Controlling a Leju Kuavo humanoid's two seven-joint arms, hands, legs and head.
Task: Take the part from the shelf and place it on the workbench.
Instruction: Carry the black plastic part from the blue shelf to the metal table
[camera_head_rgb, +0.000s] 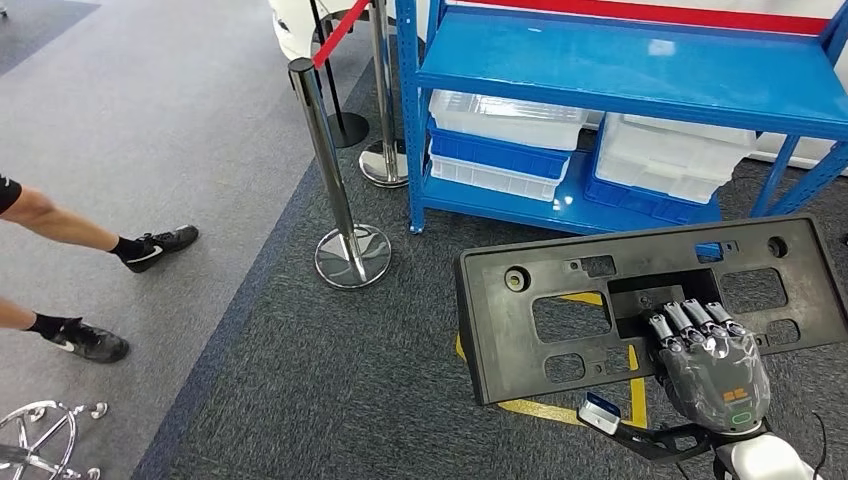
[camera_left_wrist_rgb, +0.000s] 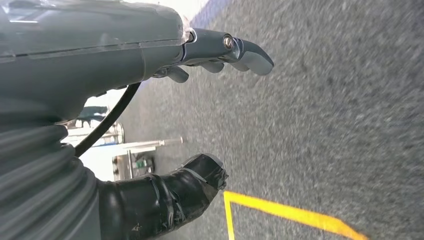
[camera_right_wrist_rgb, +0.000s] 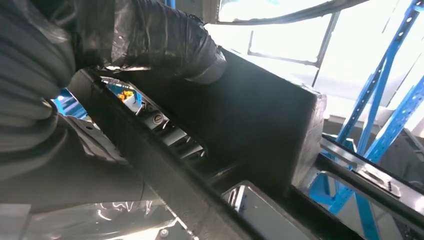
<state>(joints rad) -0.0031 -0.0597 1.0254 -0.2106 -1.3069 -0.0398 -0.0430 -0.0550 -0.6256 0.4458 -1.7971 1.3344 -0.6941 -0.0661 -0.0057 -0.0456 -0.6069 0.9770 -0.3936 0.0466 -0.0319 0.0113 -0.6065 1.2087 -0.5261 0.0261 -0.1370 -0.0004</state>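
Black plastic part already off the blue shelf, carried flat in front of the body above the grey carpet, long axis running side to side, gripped by the right hand with fingers hooked through a cutout near the middle. Left hand hanging over the floor, fingers apart, holding nothing. No desk in sight, so probably a turn away from the shelf needed, with the unsupported ends likely to sag or swing.
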